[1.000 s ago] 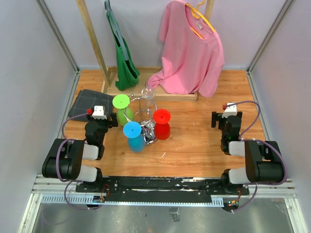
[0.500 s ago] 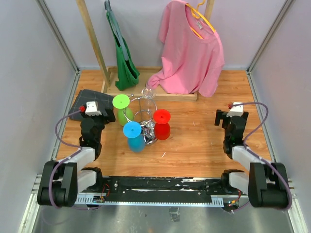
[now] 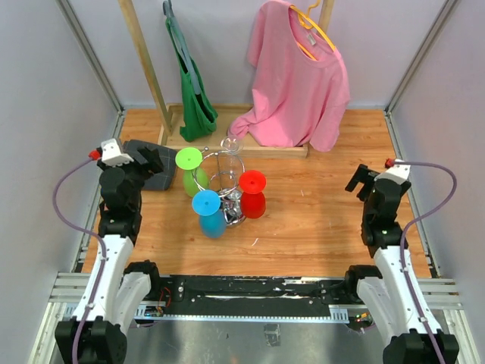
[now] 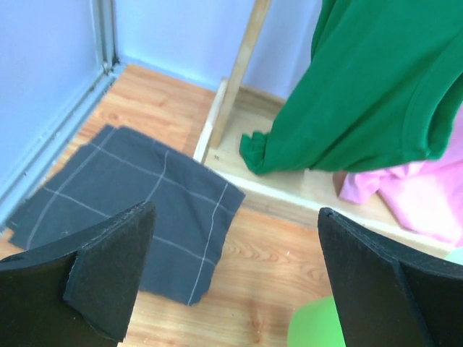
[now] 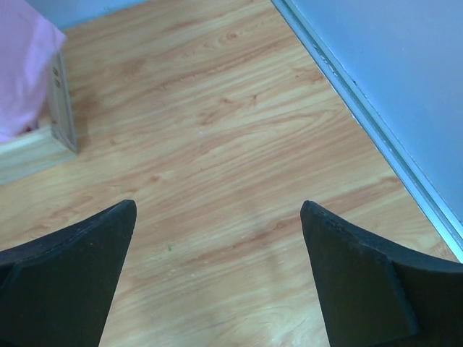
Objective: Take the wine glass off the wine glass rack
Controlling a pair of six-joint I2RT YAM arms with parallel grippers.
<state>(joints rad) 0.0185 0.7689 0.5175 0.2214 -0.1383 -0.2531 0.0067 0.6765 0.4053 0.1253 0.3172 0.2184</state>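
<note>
A light wooden table top (image 3: 318, 227) fills the middle of the overhead view, boxed in by plain pale lavender walls (image 3: 45, 114) on the left, right and top of the frame, with slim metal corner posts (image 3: 95, 61) running diagonally in the upper corners. Along the top edge of the table stands a bare wooden clothes rack (image 3: 144, 61), carrying a green garment (image 3: 193, 98) at upper centre-left and a pink T-shirt (image 3: 299, 83) on a yellow hanger (image 3: 314, 30) at upper centre-right. A dark grey checked cloth (image 4: 130, 195) lies flat at the left edge, and the light is soft and even.
</note>
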